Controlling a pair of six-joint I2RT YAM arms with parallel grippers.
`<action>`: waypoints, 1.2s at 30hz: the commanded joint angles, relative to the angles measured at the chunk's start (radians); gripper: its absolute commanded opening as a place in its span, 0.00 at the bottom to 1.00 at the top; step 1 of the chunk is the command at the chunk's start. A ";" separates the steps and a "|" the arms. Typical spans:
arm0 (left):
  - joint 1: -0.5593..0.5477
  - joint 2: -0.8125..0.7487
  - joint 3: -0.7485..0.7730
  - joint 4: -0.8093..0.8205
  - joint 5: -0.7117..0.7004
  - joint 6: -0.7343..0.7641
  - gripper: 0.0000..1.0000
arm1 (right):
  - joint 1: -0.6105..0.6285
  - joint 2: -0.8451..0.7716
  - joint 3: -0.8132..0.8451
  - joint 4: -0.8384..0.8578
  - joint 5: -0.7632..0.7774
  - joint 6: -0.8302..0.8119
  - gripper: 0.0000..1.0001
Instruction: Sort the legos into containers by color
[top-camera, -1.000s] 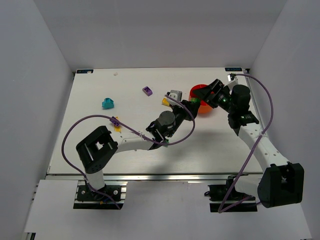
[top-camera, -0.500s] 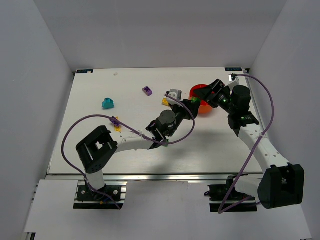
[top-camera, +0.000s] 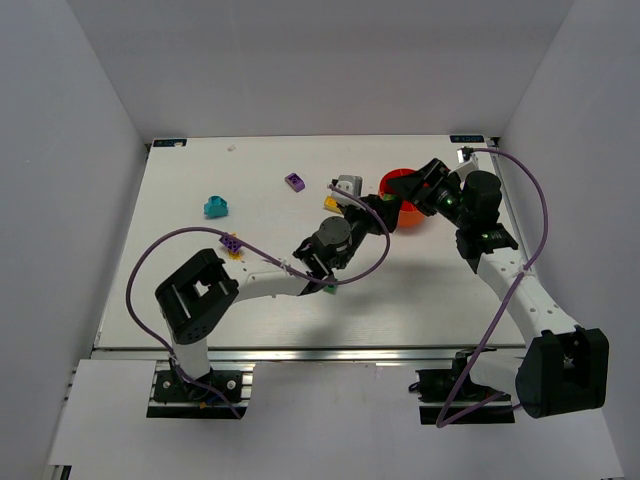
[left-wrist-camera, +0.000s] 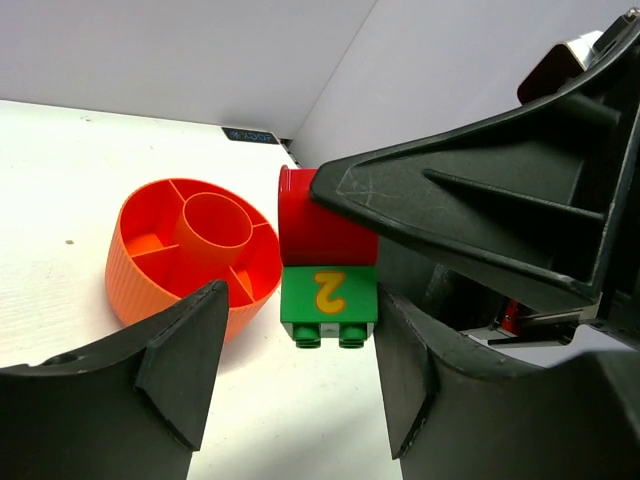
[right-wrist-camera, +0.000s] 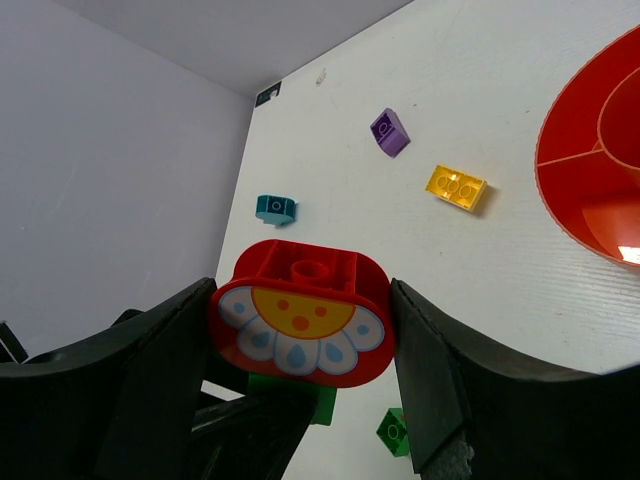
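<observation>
Above, we see a white table (top-camera: 200, 170), white walls (top-camera: 300, 60), left gripper (top-camera: 377, 211) and right gripper (top-camera: 408, 190) tip to tip beside the orange bowl (top-camera: 410, 217), left wrist, red brick (left-wrist-camera: 320, 235) upright atop green brick (left-wrist-camera: 329, 298), jaws released either side, right wrist, jaws grasping the red brick, its long axis spanning them

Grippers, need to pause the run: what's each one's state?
Left gripper: open, straddling the green brick.
Right gripper: closed on the red brick.

orange bowl (top-camera: 396, 181), teal lego (top-camera: 216, 207), purple lego (top-camera: 295, 181)
</observation>
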 joint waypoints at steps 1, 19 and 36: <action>0.012 -0.008 0.036 0.030 0.002 0.006 0.69 | -0.003 -0.034 -0.009 0.036 -0.010 -0.005 0.00; 0.012 -0.060 -0.056 0.041 0.086 0.001 0.00 | -0.029 -0.020 0.000 0.047 -0.010 0.017 0.00; 0.012 -0.127 -0.150 0.036 0.109 0.003 0.00 | -0.063 -0.009 0.024 0.057 0.086 -0.078 0.00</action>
